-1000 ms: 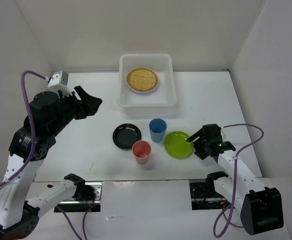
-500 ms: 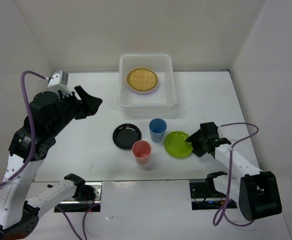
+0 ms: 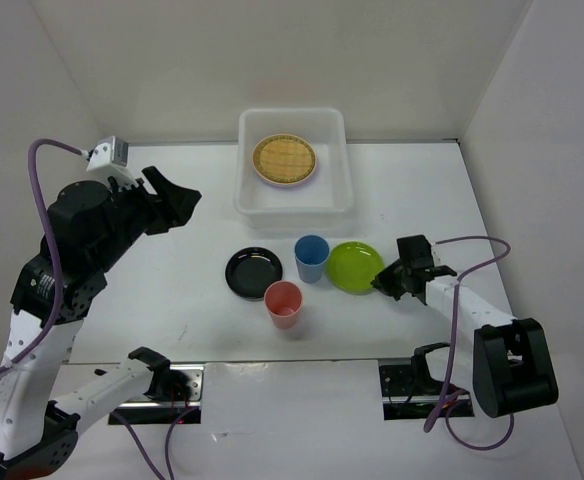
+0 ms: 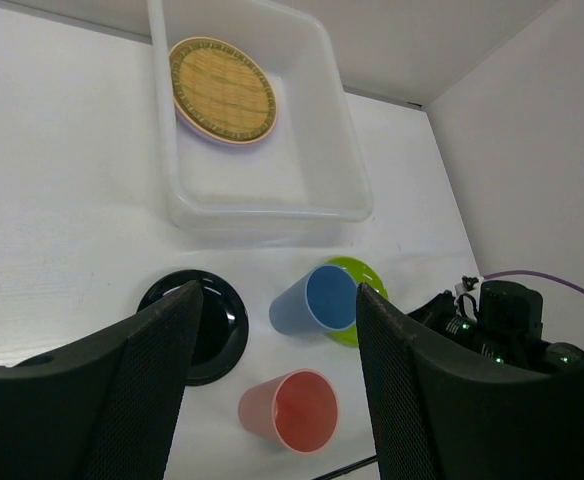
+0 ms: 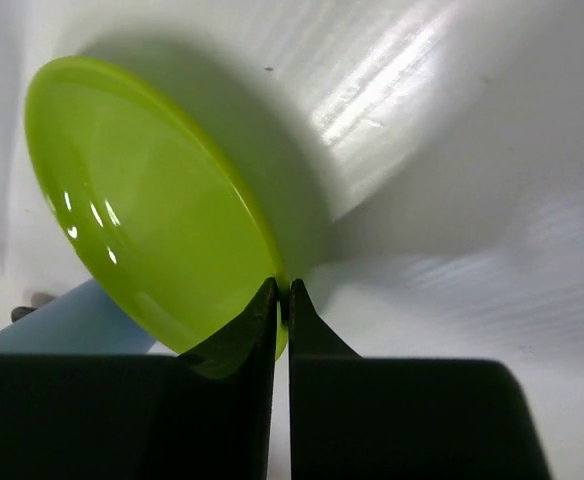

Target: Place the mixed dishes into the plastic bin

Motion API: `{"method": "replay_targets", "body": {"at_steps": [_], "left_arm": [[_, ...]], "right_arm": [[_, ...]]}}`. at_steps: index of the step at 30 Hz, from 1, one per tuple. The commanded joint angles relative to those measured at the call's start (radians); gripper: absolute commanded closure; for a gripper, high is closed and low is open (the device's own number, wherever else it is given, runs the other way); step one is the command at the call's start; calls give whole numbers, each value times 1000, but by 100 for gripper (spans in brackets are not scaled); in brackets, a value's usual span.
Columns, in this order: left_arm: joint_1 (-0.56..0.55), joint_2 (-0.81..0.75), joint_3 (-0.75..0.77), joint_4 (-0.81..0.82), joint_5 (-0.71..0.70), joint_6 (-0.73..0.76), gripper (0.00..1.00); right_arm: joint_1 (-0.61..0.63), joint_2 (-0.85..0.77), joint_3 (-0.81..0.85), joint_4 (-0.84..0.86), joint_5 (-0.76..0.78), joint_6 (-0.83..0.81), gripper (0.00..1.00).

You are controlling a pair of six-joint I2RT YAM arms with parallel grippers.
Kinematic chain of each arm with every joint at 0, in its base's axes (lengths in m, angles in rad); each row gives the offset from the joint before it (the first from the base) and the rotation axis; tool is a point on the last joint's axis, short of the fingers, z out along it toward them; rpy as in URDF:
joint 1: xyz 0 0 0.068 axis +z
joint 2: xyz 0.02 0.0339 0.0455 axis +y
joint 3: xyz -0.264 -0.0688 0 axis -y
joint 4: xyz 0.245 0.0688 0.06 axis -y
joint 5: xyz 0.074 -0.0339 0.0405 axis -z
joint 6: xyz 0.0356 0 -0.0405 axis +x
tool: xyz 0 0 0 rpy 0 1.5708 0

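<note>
Already the woven tan plate (image 3: 284, 159) lies in the plastic bin (image 3: 292, 115), while the black plate (image 3: 253, 272), blue cup (image 3: 312, 256), pink cup (image 3: 284, 303) and lime green plate (image 3: 355, 266) are not yet in. The right gripper (image 5: 282, 290) is pinched on the lime green plate's nearest rim. The plate spreads away from its fingertips toward the blue cup, face up and seemingly tipped. Being round, it has no long axis. The left gripper (image 3: 177, 198) hangs spread wide, holding nothing.
</note>
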Motion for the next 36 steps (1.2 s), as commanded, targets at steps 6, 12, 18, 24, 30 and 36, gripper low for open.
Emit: {"method": "replay_targets", "body": {"at_steps": [6, 12, 18, 24, 30, 36], "left_arm": [[-1, 6, 35, 47, -7, 11, 30], [-1, 6, 44, 47, 3, 11, 30], [-1, 6, 44, 47, 3, 11, 29], [-1, 6, 44, 47, 3, 21, 29], [-1, 15, 44, 47, 13, 21, 29], [-1, 15, 44, 47, 13, 21, 29]], "right_arm": [[-4, 18, 64, -16, 35, -11, 100], [-4, -31, 134, -82, 78, -11, 100], [-31, -72, 220, -160, 115, -58, 100], [-94, -133, 268, -194, 106, -91, 100], [-165, -180, 351, -255, 115, -132, 100], [-197, -200, 461, -279, 78, -207, 100]]}}
